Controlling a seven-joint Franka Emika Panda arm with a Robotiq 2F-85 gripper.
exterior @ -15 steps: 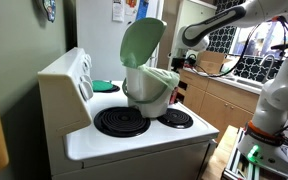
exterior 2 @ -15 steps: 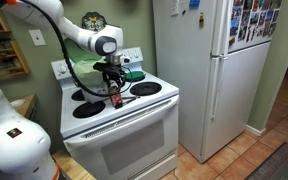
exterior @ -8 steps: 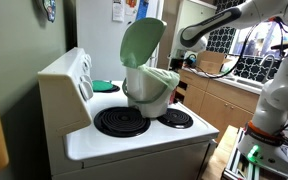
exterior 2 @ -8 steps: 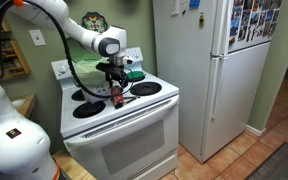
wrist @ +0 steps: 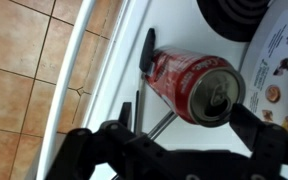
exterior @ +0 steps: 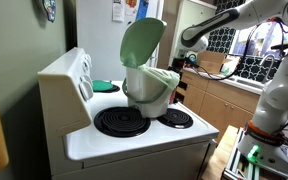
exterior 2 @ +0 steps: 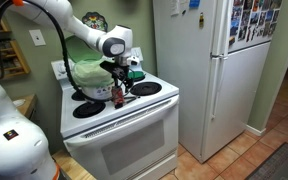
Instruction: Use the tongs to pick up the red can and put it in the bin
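Two dark fingers (wrist: 84, 150) of the gripper (wrist: 174, 160) are standing spread wide apart just above the red can (wrist: 194, 85). The can is sitting on the white stove top (wrist: 114, 70) near its front edge, outside the bin (exterior: 154, 92). The tongs (wrist: 149, 50) are touching the can's side.

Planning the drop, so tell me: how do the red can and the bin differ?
The red can is far smaller than the bin. The can is dark red; the bin is white with a pale-green lid. The can sits near the stove's front edge; the bin stands further back, lid raised. Both rest on the stovetop.
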